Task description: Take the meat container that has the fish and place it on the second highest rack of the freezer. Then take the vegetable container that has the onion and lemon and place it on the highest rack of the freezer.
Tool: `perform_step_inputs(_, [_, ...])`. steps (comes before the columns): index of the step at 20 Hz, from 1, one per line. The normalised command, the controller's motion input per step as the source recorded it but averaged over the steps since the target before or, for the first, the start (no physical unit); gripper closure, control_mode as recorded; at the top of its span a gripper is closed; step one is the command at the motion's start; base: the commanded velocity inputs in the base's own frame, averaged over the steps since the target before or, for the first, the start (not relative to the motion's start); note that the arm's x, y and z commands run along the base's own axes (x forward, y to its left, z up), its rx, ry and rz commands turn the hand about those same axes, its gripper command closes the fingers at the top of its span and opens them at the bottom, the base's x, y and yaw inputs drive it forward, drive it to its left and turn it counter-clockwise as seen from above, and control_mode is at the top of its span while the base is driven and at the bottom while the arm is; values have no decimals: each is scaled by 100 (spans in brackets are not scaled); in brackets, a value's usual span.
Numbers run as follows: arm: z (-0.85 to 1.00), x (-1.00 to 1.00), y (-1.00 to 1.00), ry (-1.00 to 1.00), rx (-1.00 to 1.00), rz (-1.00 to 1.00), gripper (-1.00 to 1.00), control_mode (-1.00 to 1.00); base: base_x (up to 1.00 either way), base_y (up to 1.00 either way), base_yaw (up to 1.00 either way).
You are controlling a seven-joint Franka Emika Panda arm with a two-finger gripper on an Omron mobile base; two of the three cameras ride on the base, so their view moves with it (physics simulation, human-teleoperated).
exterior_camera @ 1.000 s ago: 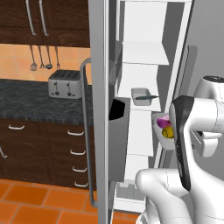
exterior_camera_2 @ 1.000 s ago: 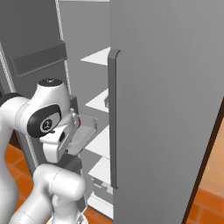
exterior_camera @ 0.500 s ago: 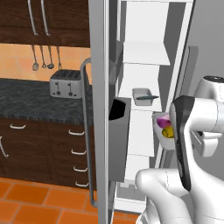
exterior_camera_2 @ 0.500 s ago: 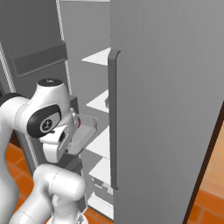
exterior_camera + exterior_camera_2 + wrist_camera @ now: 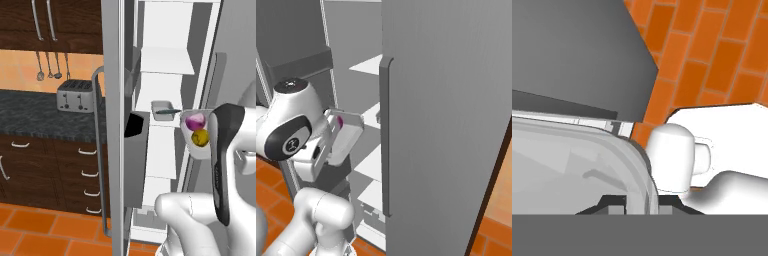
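The vegetable container (image 5: 200, 150) is pinched by its rim in the nearly closed gripper (image 5: 641, 202) and is held up just in front of the open freezer (image 5: 167, 65), a little to the right. The onion (image 5: 195, 120) and the lemon (image 5: 200, 138) are inside it. The meat container (image 5: 164, 110) with the fish (image 5: 169, 111) is already sitting on a rack farther in. The tray should be kept flat, lifted higher, and slid slowly onto the top rack (image 5: 167, 62) so nothing rolls out.

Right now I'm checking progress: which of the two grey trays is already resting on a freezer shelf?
The meat container with the fish; the vegetable container, carrying the onion and lemon, is held up outside.
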Motion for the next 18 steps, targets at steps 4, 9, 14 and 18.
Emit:
perform_step_inputs(4, [62, -12, 0, -21, 0, 0, 100, -100, 0, 0, 0])
perform_step_inputs(9, [57, 6, 3, -14, 0, 0, 100, -100, 0, 0, 0])
perform_step_inputs(14, [42, 36, 15, -5, 0, 0, 100, -100, 0, 0, 0])
perform_step_inputs(18, [33, 70, 0, 0, 0, 0, 100, -100, 0, 0, 0])
